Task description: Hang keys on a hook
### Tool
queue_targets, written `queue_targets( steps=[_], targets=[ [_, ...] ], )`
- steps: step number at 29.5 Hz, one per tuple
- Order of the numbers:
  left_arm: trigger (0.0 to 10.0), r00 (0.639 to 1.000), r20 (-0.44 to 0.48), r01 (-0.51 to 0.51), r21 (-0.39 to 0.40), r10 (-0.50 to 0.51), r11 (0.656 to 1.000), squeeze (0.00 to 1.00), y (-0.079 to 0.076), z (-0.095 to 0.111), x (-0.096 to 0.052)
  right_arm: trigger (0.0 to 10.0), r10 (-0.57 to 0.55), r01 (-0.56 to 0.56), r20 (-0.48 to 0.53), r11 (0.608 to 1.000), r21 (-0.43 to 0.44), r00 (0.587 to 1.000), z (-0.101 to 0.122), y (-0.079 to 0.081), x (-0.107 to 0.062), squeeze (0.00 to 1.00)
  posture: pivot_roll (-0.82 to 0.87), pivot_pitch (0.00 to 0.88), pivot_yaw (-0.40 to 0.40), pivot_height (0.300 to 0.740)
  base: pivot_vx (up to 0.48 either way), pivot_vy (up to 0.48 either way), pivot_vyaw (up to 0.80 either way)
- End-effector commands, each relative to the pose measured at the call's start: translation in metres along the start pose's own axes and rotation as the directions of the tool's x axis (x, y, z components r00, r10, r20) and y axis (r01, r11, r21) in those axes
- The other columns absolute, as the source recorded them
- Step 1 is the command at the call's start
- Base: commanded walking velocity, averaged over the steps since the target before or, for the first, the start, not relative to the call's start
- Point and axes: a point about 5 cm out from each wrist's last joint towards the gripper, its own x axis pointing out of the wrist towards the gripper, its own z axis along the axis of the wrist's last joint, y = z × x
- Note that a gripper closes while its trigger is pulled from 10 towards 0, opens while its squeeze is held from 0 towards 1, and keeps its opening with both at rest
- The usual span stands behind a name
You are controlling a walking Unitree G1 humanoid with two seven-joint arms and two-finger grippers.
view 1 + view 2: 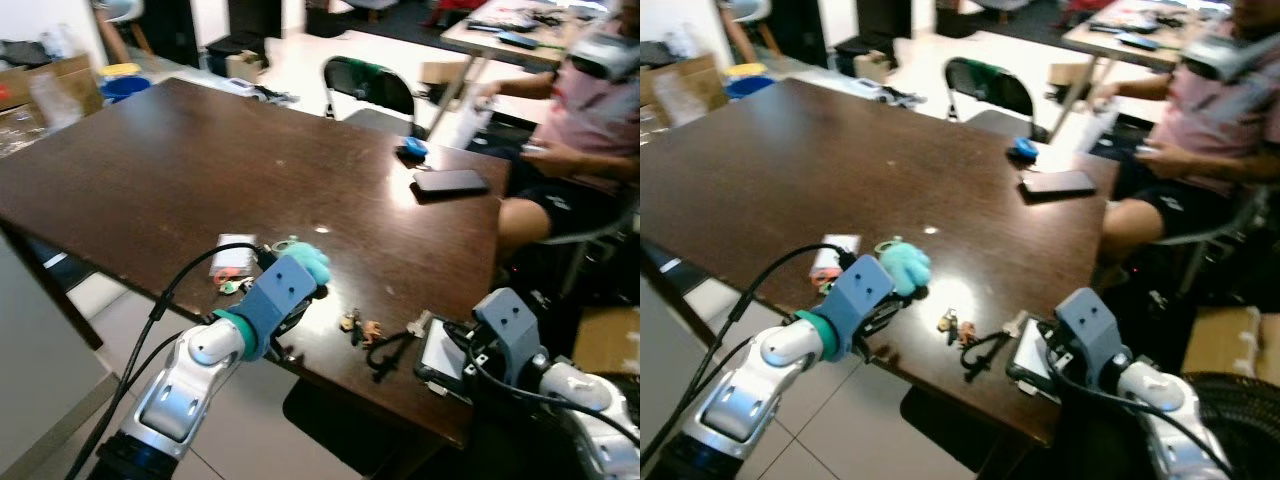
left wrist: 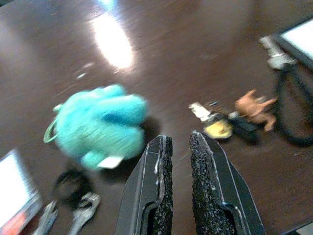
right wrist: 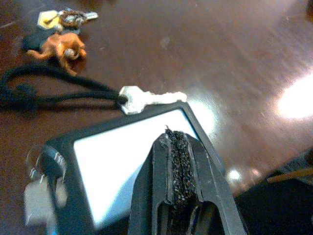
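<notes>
A small bunch of keys (image 2: pixel 217 128) with an orange figure charm (image 2: pixel 254 108) lies on the dark wooden table (image 1: pixel 180 170) near its front edge. Just right of it a silver key (image 3: pixel 146 99) is tied to a black lanyard (image 3: pixel 49 95). My left gripper (image 2: pixel 180 139) hovers low over the table between a teal plush keychain (image 1: pixel 300 262) and the key bunch, fingers almost together, holding nothing. My right gripper (image 3: pixel 172 134) is shut and empty above a black-framed white card (image 3: pixel 127 161) by the silver key.
A white card (image 1: pixel 232 255) and small metal clips lie left of the plush. Further back sit a black phone (image 1: pixel 450 183) and a blue object (image 1: pixel 412 150). A person (image 1: pixel 590 120) sits at the table's right side; a chair (image 1: pixel 365 85) stands behind it.
</notes>
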Motion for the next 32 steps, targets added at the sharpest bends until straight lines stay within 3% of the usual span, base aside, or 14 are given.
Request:
queue_targets(
  steps=[1,4,5,6,7,8,12,18,19,20,21,23,32],
  targets=[
    [10.0,1.0,-0.028,0.0,-0.008,0.0,1.0,0.0,0.0,-0.008,0.0,10.0,0.026,-0.026,0.015,0.999,0.019,1.0,0.002,0.001,-0.002,0.0,0.01,0.091,0.09,0.74,0.0,0.0,0.0],
    [10.0,1.0,-0.029,-0.001,-0.01,0.001,1.0,0.0,0.001,-0.009,0.001,10.0,-0.001,-0.001,0.042,0.999,0.052,0.999,0.001,-0.001,0.006,0.0,0.01,0.089,0.094,0.74,0.0,0.0,0.0],
    [10.0,1.0,-0.03,0.001,-0.009,-0.001,1.0,0.0,0.001,-0.009,0.0,10.0,0.003,-0.008,0.062,0.998,0.068,0.998,0.003,0.002,0.013,0.4,0.02,0.086,0.09,0.74,0.0,0.0,0.0],
    [10.0,1.0,-0.03,0.003,-0.009,-0.003,1.0,0.0,0.0,-0.01,0.0,10.0,0.01,-0.016,0.076,0.997,0.078,0.997,0.005,0.004,0.017,0.91,0.02,0.086,0.09,0.74,0.0,0.0,0.0],
    [10.0,1.0,-0.03,0.003,-0.009,-0.003,1.0,0.0,0.0,-0.01,0.0,10.0,0.01,-0.016,0.076,0.997,0.078,0.997,0.005,0.004,0.017,0.91,0.02,0.086,0.09,0.74,0.0,0.0,0.0],
    [10.0,1.0,-0.029,0.004,-0.009,-0.004,1.0,0.0,0.0,-0.01,0.0,10.0,0.027,-0.036,0.092,0.996,0.088,0.995,0.009,0.007,0.02,1.0,0.02,0.086,0.085,0.74,0.0,0.0,0.0],
    [10.0,1.0,-0.029,-0.004,-0.01,0.003,1.0,0.0,0.0,-0.01,-0.002,10.0,0.176,-0.19,0.126,0.975,0.111,0.976,0.019,0.024,0.023,1.0,0.02,0.089,0.084,0.74,0.0,0.0,0.0],
    [10.0,1.0,-0.028,-0.002,-0.009,0.002,1.0,0.0,-0.001,-0.009,-0.002,10.0,0.261,-0.273,0.106,0.955,0.116,0.959,0.016,0.034,0.019,1.0,0.03,0.093,0.081,0.74,0.0,0.0,0.0],
    [10.0,1.0,-0.024,-0.001,-0.008,0.001,1.0,0.0,0.0,-0.009,-0.003,10.0,0.328,-0.331,0.046,0.939,0.096,0.944,0.006,0.042,0.008,0.71,0.02,0.099,0.081,0.74,0.0,0.0,0.0],
    [10.0,1.0,-0.024,-0.001,-0.008,0.001,1.0,0.0,0.0,-0.009,-0.003,10.0,0.328,-0.331,0.046,0.939,0.096,0.944,0.006,0.042,0.008,0.71,0.02,0.099,0.081,0.74,0.0,0.0,0.0],
    [10.0,1.0,-0.023,-0.001,-0.007,0.001,1.0,0.0,0.0,-0.009,-0.003,10.0,0.325,-0.325,0.014,0.943,0.069,0.946,0.002,0.042,0.002,0.0,0.02,0.101,0.083,0.74,0.0,0.0,0.0],
    [10.0,1.0,-0.022,0.005,-0.006,-0.005,1.0,0.0,0.0,-0.009,-0.003,10.0,0.279,-0.278,-0.017,0.96,0.041,0.96,-0.002,0.036,-0.006,0.0,0.01,0.103,0.087,0.74,0.0,0.0,0.0],
    [10.0,1.0,-0.017,0.019,-0.006,-0.02,1.0,0.0,-0.001,-0.008,0.0,10.0,0.214,-0.212,-0.048,0.976,0.04,0.976,-0.006,0.024,-0.017,0.0,0.0,0.103,0.092,0.74,0.0,0.0,0.0]
  ],
)
